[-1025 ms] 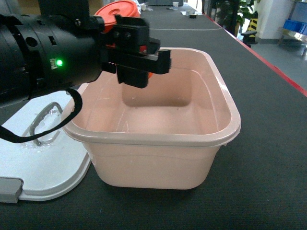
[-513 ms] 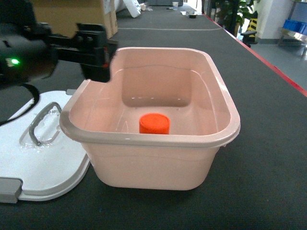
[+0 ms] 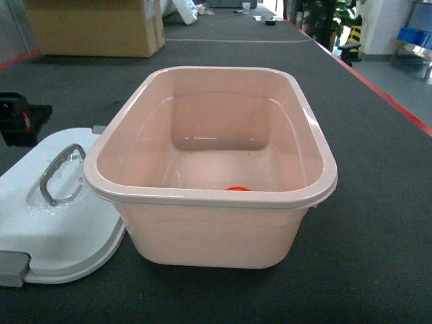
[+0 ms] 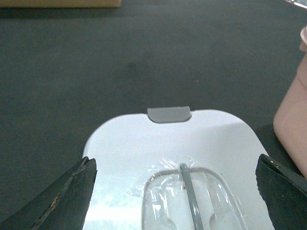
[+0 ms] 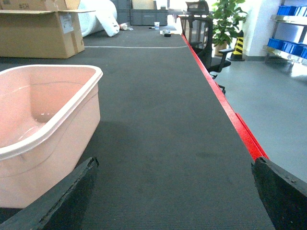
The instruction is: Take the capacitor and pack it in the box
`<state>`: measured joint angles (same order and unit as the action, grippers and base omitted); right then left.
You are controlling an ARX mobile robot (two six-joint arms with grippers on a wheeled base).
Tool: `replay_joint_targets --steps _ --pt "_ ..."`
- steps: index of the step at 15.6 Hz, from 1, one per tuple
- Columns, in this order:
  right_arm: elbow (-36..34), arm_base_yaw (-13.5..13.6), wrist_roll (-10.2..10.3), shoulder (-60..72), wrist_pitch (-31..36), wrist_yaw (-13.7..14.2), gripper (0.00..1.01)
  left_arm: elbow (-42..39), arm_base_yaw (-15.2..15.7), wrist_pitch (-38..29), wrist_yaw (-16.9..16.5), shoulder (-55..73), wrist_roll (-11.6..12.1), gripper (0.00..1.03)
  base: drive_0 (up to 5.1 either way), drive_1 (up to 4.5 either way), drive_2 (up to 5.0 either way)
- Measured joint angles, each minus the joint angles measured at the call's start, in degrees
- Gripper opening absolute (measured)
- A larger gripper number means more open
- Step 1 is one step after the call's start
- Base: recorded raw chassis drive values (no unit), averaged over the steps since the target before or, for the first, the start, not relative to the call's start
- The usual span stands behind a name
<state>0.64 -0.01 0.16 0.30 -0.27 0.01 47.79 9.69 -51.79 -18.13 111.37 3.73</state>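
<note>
The pale pink box point(image 3: 317, 158) stands open in the middle of the head view. Just above its near rim shows a thin orange sliver, the capacitor point(image 3: 237, 188), lying inside on the floor; the rest of it is hidden by the wall. My left gripper point(image 4: 175, 165) is open and empty, hovering over the white lid point(image 4: 216, 139) left of the box. In the head view only a black part of the left gripper point(image 3: 23, 118) shows at the far left edge. My right gripper point(image 5: 175, 163) is open over bare mat, right of the box point(image 5: 53, 110).
The white lid point(image 3: 61, 229) with its grey handle point(image 3: 57, 172) lies flat against the box's left side. A brown cardboard carton point(image 3: 94, 27) stands at the back left. A red strip point(image 5: 225, 105) marks the table's right edge. Blue bins point(image 3: 413, 35) sit far right.
My left gripper has pulled back from over the box to the far left. The orange capacitor it carried is released and now rests low inside the box.
</note>
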Motion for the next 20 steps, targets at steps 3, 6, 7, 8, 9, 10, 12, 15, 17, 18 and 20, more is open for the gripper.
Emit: replay_joint_targets --steps 3,6,7,8,9,10,12,15,17,18,20 --pt "0.0 0.0 0.0 0.0 0.0 0.0 0.98 0.8 0.2 -0.6 -3.0 5.5 0.8 0.98 0.0 0.0 0.0" --pt "0.0 0.0 0.0 0.0 0.0 0.0 0.98 0.9 -0.6 -1.0 -6.1 10.9 0.3 0.98 0.0 0.0 0.0" --pt "0.0 0.0 0.0 0.0 0.0 0.0 0.98 0.9 -0.8 -1.2 -6.3 11.2 -0.2 0.98 0.0 0.0 0.0" --pt "0.0 0.0 0.0 0.0 0.0 0.0 0.98 0.9 -1.1 -1.6 -6.4 11.3 -0.3 0.98 0.0 0.0 0.0" --pt "0.0 0.0 0.0 0.0 0.0 0.0 0.98 0.9 -1.4 -1.9 -6.4 11.5 -0.3 0.98 0.0 0.0 0.0" --pt "0.0 0.0 0.0 0.0 0.0 0.0 0.98 1.0 -1.7 -1.8 -6.3 13.6 -0.3 0.98 0.0 0.0 0.0" --pt "0.0 0.0 0.0 0.0 0.0 0.0 0.98 1.0 -2.4 -2.3 -5.2 14.5 0.5 0.9 0.0 0.0 0.0" --pt "0.0 0.0 0.0 0.0 0.0 0.0 0.98 1.1 -2.8 -2.8 -4.1 15.3 0.9 0.67 0.0 0.0 0.0" --pt "0.0 0.0 0.0 0.0 0.0 0.0 0.98 1.1 -3.0 -3.8 -3.3 15.4 1.2 0.44 0.0 0.0 0.0" --pt "0.0 0.0 0.0 0.0 0.0 0.0 0.98 1.1 -3.1 -4.1 -3.0 15.4 1.3 0.34 0.0 0.0 0.0" --pt "0.0 0.0 0.0 0.0 0.0 0.0 0.98 1.1 -3.7 -4.9 -2.9 15.4 1.8 0.11 0.0 0.0 0.0"
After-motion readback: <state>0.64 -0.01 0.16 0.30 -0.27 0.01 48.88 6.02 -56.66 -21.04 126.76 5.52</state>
